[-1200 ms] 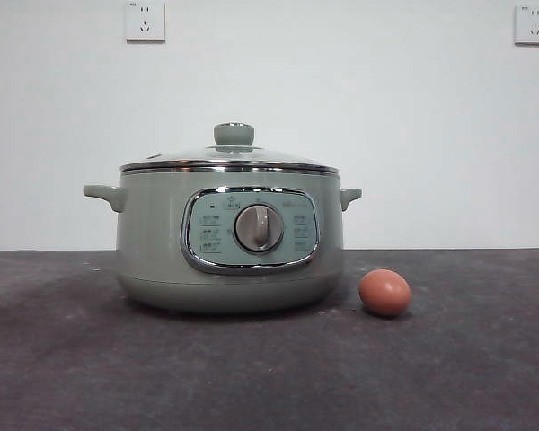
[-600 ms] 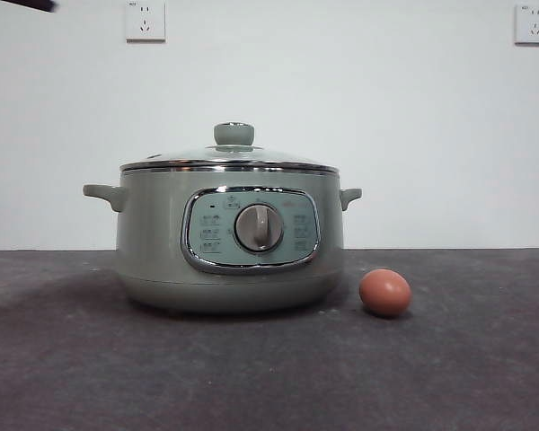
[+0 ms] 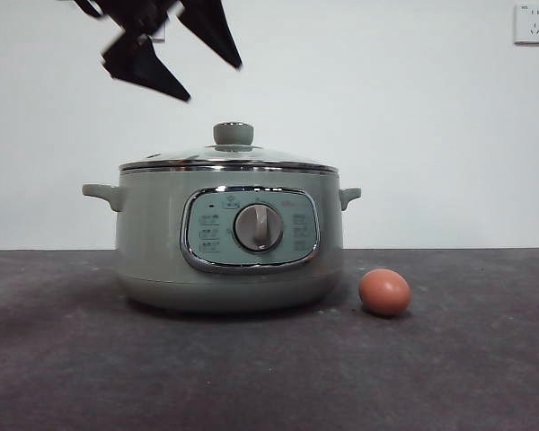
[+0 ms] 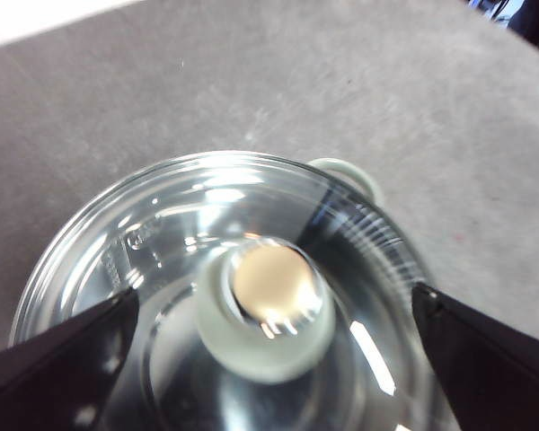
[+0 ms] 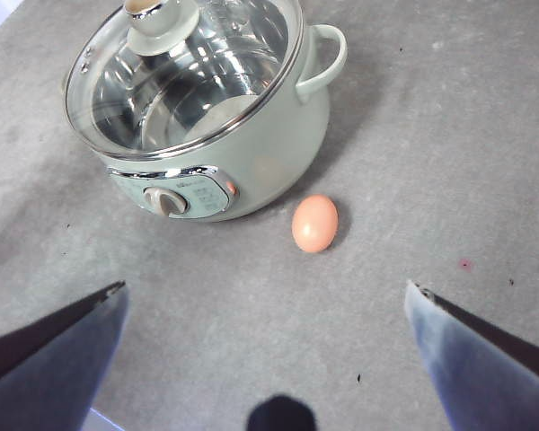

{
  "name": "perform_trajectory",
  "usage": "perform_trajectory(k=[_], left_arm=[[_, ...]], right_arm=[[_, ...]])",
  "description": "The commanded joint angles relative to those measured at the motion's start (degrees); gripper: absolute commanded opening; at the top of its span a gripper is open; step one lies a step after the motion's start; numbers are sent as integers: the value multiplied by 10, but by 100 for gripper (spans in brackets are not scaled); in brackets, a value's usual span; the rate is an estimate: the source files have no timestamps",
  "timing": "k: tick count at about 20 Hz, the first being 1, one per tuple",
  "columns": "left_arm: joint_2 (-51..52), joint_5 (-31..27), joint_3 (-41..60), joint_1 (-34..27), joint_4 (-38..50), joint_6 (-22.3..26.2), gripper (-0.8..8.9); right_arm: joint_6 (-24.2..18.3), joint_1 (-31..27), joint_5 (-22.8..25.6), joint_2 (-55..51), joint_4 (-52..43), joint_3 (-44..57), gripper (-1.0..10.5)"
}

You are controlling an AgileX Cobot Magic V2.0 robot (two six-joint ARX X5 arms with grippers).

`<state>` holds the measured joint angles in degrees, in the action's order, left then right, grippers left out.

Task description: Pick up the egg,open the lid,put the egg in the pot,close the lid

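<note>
White wall stands behind the dark bench (image 3: pixel 72 377). Left claw (image 3: pixel 175 67) has just come in above the lid (image 3: pixel 229 162), spread wide, holding nothing. Right claw (image 5: pixel 265 346) waits wide; the egg (image 3: pixel 384 292) lies untouched right of the pot (image 3: pixel 153 242).

This looks like a plain test room or lab, not a home kitchen. A bare white wall (image 3: pixel 413 135) with a socket (image 3: pixel 533 23) at the upper right stands behind a dark grey table (image 3: pixel 269 377), which carries only one pot (image 3: pixel 162 242) and an egg (image 3: pixel 384 292).
</note>
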<state>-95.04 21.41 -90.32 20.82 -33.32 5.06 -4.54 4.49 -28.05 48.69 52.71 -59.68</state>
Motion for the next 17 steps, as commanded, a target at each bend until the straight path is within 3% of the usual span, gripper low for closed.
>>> perform_trajectory(k=[1, 7, 11, 14, 17], left_arm=[[-29, -12, -6, 6, 13, 11, 633], [-73, -23, -6, 20, 30, 12, 628], [-84, -70, -6, 40, 33, 12, 612], [-85, -84, -6, 52, 32, 12, 310], [-85, -84, -6, 57, 29, 10, 237]], right_arm=[[-2, 0, -3, 0, -1, -2, 567], [-2, 0, -2, 9, -4, -2, 567], [-2, 0, -2, 14, -2, -2, 567], [-2, 0, -2, 14, -2, -2, 567], [-2, 0, -1, 14, -2, -2, 567]])
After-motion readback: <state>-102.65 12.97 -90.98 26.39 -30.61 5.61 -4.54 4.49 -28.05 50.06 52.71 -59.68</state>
